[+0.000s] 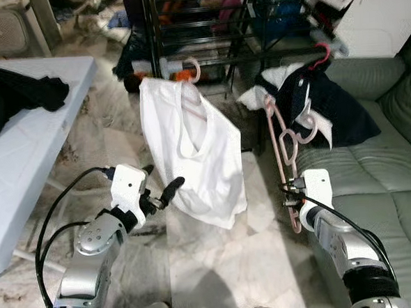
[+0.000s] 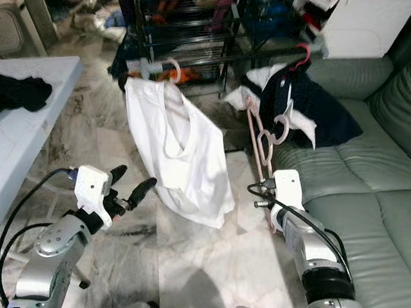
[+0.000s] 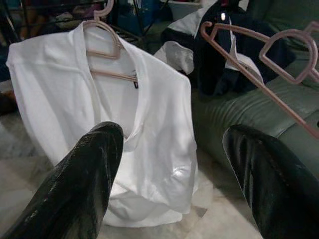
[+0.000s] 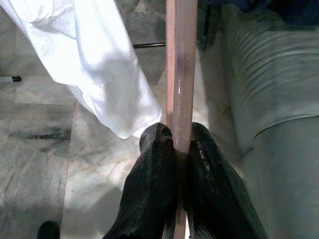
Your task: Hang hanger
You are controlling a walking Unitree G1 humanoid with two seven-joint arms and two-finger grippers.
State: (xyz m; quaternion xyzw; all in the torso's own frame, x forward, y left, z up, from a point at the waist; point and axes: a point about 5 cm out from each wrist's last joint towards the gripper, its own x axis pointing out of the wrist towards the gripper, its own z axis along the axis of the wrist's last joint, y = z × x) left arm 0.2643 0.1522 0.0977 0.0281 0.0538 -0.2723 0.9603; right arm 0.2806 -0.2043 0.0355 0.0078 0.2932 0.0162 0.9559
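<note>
An empty pink hanger stands upright beside the sofa, and my right gripper is shut on its straight bar near the lower end. A white shirt hangs on another pink hanger whose hook rests on a rail of the black rack. My left gripper is open, low and just left of the shirt's hem, with nothing between its fingers.
A grey-green sofa runs along the right, with a dark and white garment hanging from the rack's rail on a red hanger at its far end. A white table carrying a dark garment stands on the left. Marble floor lies between them.
</note>
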